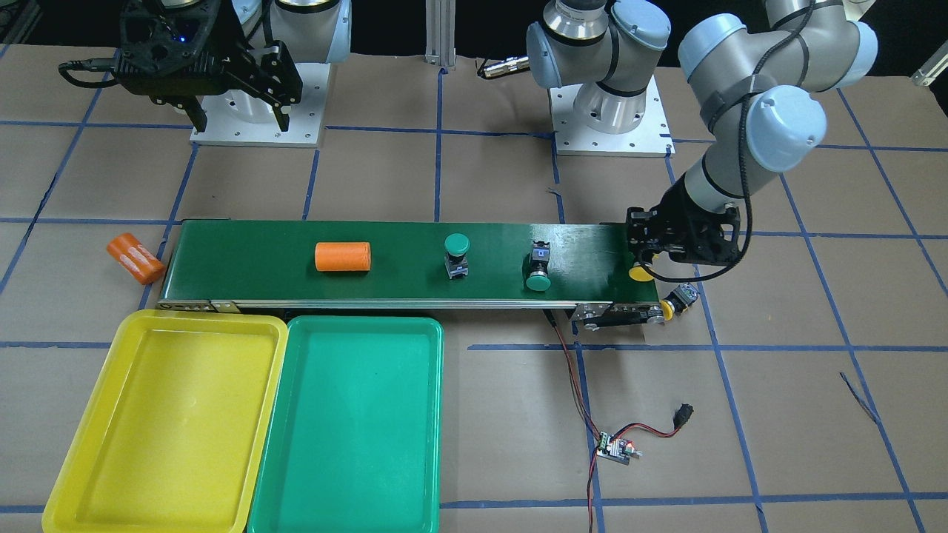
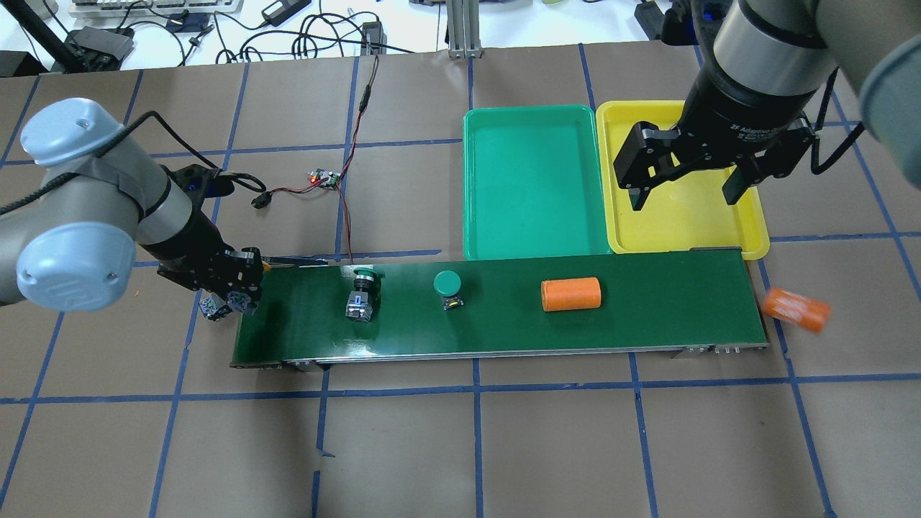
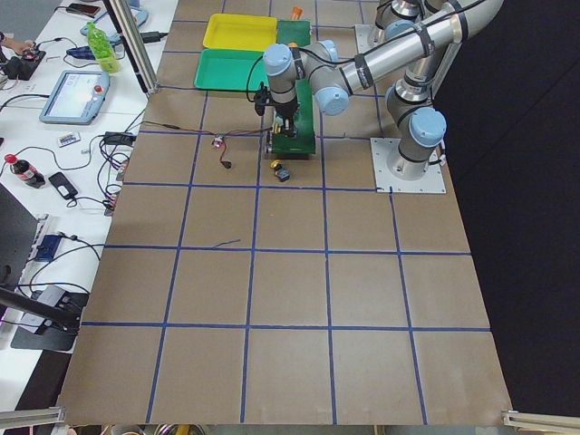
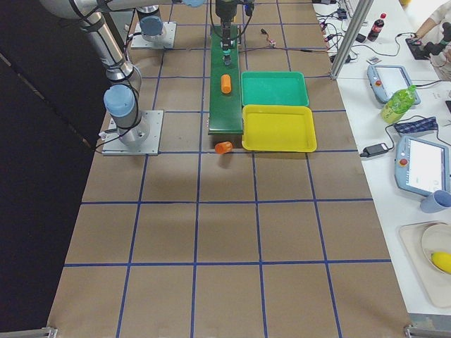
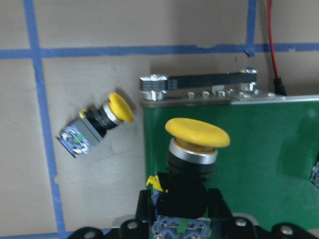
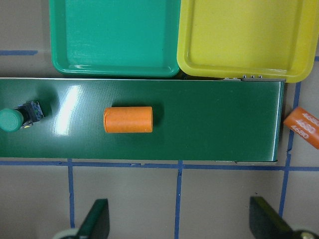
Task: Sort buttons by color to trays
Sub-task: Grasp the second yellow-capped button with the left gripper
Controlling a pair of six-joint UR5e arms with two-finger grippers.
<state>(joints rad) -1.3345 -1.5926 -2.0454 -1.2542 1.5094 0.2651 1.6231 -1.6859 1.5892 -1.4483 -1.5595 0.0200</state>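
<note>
My left gripper (image 1: 643,259) is shut on the black body of a yellow button (image 5: 197,133) at the end of the belt; the cap (image 1: 641,274) sticks out below the fingers. The other yellow button (image 1: 681,300) lies on its side on the table just off that belt end, also in the left wrist view (image 5: 97,124). One green button (image 1: 457,255) stands upright on the belt. The other green button (image 1: 539,268) lies tipped over. The yellow tray (image 1: 170,422) and the green tray (image 1: 355,429) lie side by side, empty. My right gripper (image 1: 241,118) is open and empty, held high.
A dark green conveyor belt (image 1: 244,259) runs across the table. One orange cylinder (image 1: 342,257) lies on it and another (image 1: 135,257) lies on the table off its far end. A red-black wire and a small circuit board (image 1: 616,448) lie beside the green tray.
</note>
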